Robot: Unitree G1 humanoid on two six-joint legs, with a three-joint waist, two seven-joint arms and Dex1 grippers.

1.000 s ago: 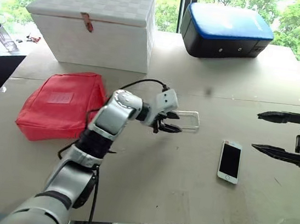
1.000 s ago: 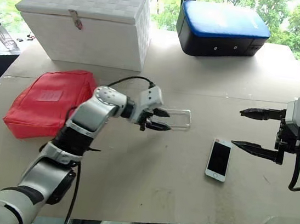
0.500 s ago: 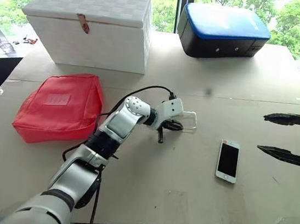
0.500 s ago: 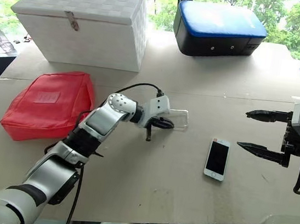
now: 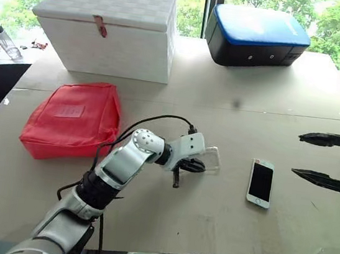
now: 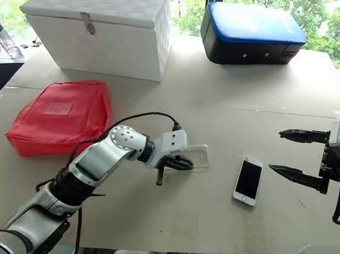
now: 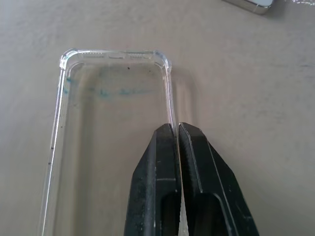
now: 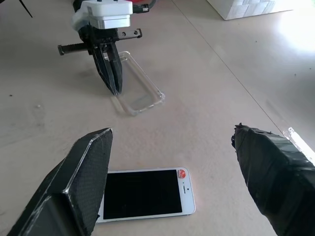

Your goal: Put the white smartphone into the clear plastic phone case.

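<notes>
Clear plastic phone case (image 7: 113, 142), faint blue smudges. White smartphone (image 5: 260, 183), black screen. Red pouch (image 5: 71, 119). White box (image 5: 104, 27), woven checker texture. Black case (image 5: 257, 36), blue top. Beige table (image 5: 207, 226).

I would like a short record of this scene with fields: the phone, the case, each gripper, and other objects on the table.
phone: white smartphone lies flat, screen up, on the table, apart from both grippers
case: clear plastic phone case, one long rim pinched
left gripper: shut on the case rim
right gripper: open, beside the phone
other objects: red pouch, white box, blue and black case
</notes>
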